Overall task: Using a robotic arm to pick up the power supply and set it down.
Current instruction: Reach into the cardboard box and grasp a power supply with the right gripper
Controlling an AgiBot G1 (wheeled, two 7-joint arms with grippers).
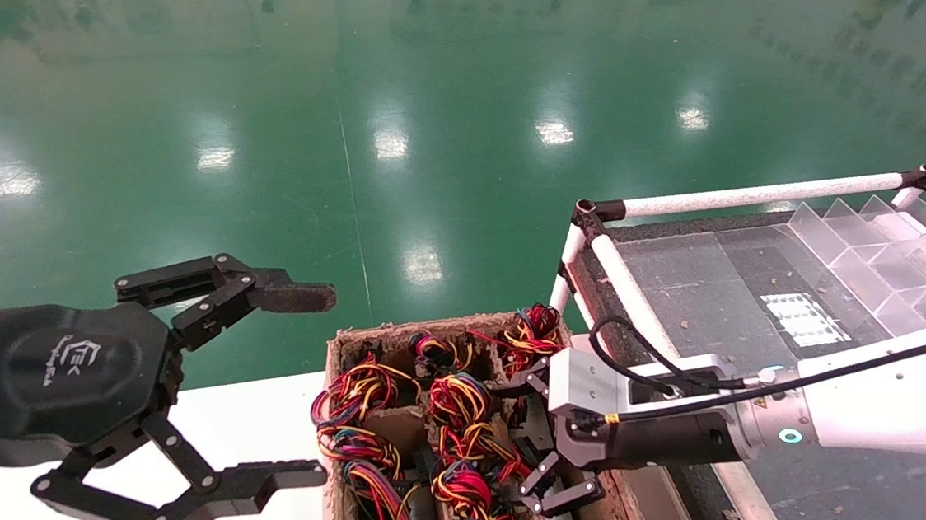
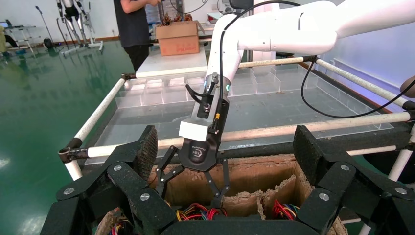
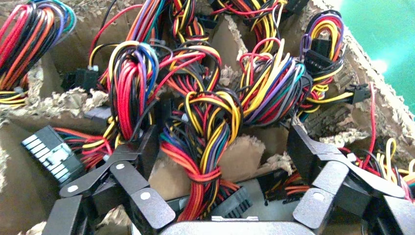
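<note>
Your right black linkage-finger gripper [image 1: 559, 454] hangs spread wide inside the brown divided cardboard box [image 1: 348, 350], holding nothing. The grey metal power supply [image 3: 254, 193] sits below it, under a red-yellow-black wire bundle [image 3: 208, 142]. Closing now, you could pinch wires or snag a divider. The left gripper [image 1: 255, 384] idles open beside the box.

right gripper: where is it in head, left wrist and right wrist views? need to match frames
Head view: the right gripper is lower centre-right, fingers spread down into the cardboard box.
Left wrist view: centre, seen from the front, open over the box's far wall.
Right wrist view: only its own fingers show, either side of a wire bundle.
Shared landmark: the divided cardboard box of coloured wire bundles.
</note>
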